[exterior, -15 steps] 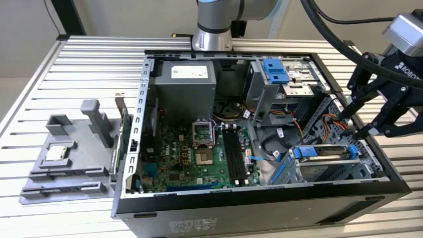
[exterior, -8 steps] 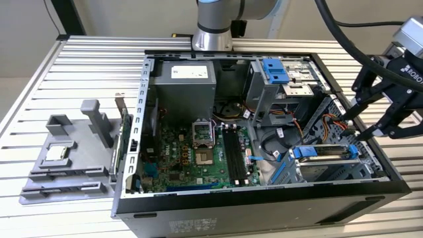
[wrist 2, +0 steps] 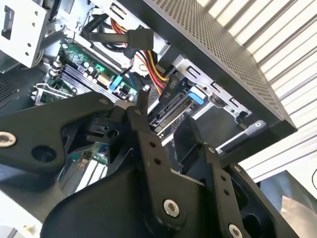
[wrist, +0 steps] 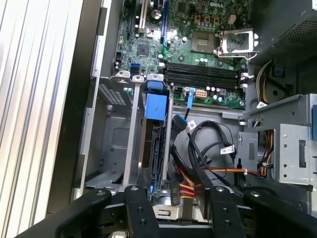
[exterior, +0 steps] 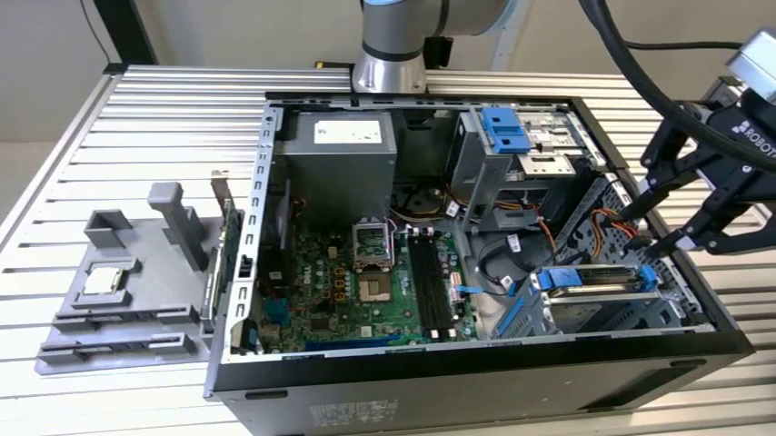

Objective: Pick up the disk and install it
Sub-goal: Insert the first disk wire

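Ribbed metal table (exterior: 122,118), open computer case (exterior: 485,381), disk (exterior: 597,283) seated in its corner bay, gripper (exterior: 642,229) close above it, jaws wide apart, empty.

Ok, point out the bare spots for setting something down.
Bare ribbed table on the exterior view's left of the case, beyond the grey fixture; empty bay beside the disk. Crowded: cables on the disk's other side.

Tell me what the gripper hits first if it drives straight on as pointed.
Probably the red-and-yellow cable bundle between the fingers of the open gripper in the first wrist view, just before the disk; depth is unclear.
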`<action>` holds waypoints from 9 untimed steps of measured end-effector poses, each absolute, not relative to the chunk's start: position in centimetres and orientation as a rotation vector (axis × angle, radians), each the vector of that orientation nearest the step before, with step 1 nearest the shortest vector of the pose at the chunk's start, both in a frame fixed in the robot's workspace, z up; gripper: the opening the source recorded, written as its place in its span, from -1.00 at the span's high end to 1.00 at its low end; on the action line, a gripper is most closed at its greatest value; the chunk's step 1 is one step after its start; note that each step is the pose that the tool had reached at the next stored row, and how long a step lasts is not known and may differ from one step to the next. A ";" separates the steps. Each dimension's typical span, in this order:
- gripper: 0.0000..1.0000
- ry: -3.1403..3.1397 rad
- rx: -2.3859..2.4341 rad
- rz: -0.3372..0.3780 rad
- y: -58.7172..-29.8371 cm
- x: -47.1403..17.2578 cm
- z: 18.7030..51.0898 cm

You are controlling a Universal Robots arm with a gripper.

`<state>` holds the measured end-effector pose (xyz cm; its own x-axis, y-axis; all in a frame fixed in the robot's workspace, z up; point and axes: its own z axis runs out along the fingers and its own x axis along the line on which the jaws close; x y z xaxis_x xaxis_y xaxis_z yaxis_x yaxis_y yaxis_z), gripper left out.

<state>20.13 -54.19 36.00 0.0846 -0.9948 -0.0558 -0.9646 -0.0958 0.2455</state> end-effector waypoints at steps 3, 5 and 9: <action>-1.00 -2.005 2.201 -0.331 -54.2 20.3 35.8; -1.00 -2.004 2.200 -0.339 -54.2 20.6 35.6; -1.00 -1.998 2.194 -0.362 -54.3 20.8 35.4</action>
